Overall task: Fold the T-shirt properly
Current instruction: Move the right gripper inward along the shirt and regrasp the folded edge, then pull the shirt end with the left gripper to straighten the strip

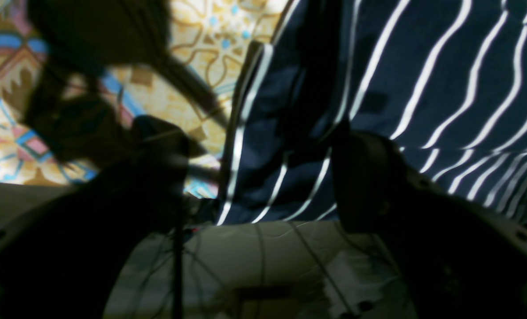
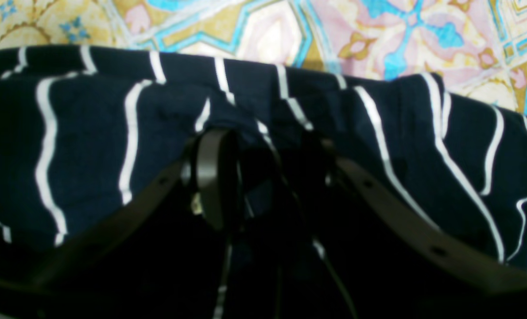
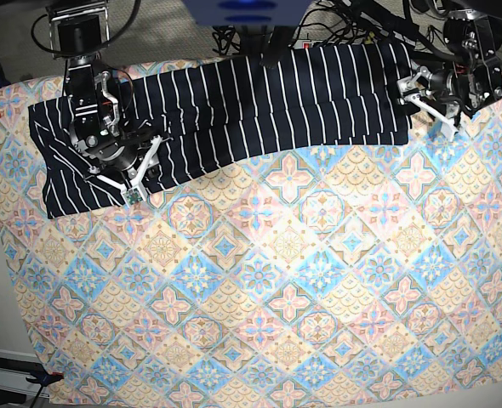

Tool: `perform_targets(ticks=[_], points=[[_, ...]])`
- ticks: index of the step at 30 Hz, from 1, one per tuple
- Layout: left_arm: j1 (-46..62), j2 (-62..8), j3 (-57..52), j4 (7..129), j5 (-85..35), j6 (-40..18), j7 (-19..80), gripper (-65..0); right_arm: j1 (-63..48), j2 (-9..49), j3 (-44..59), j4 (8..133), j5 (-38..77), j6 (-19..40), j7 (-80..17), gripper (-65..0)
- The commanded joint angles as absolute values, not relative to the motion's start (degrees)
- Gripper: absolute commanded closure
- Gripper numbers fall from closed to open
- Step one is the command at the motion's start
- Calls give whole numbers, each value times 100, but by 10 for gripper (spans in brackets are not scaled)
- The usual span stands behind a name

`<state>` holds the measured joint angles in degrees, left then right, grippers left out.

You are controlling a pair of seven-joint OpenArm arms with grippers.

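Note:
The dark navy T-shirt (image 3: 234, 102) with thin white stripes lies spread in a long band across the far side of the table. My right gripper (image 2: 265, 170) sits on its left part near the lower hem (image 3: 130, 170), and its jaws are part open over a bunched fold of the cloth (image 2: 130, 133). My left gripper (image 1: 263, 177) is at the shirt's right edge (image 3: 424, 109). It is open, with its dark fingers (image 1: 365, 177) wide apart on either side of the shirt's edge (image 1: 445, 79).
The pastel tile-patterned tablecloth (image 3: 276, 289) covers the whole table and shows beside the shirt in both wrist views (image 1: 201, 40) (image 2: 378, 40). Cables and robot bases (image 3: 251, 17) stand behind the table's far edge.

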<state>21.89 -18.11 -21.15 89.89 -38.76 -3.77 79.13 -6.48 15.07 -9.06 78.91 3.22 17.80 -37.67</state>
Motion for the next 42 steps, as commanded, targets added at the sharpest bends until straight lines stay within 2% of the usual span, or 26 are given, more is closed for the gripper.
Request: perform_targets(ticks=[1, 10, 26, 32, 39, 41, 42], points=[[2185, -1719, -1982, 8980, -4242, -435, 7820, -502, -681, 1569, -884, 7881, 145, 1771, -4110, -246], [2062, -1429, -1938, 9015, -4303, -444, 7864, -502, -681, 1569, -884, 7890, 145, 1771, -4119, -246], [2149, -1543, -1947, 9042, -4646, -462, 7873, -501, -664, 1578, -884, 7890, 145, 1771, -4127, -246], [2308, -1684, -2035, 9684, -4725, -435, 8000, -501, -646, 1578, -884, 7864, 145, 1771, -4136, -246], [2290, -1684, -2044, 9516, -4708, -426, 7996, -501, -646, 1560, -884, 7873, 145, 1771, -4145, -246], [2290, -1675, -2044, 9411, -4716, -426, 7987, -491, -646, 1560, -884, 7873, 145, 1771, -4145, -246], [2290, -1666, -2035, 9411, -4716, -426, 7987, -463, -646, 1560, -884, 7873, 145, 1771, -4145, -246]])
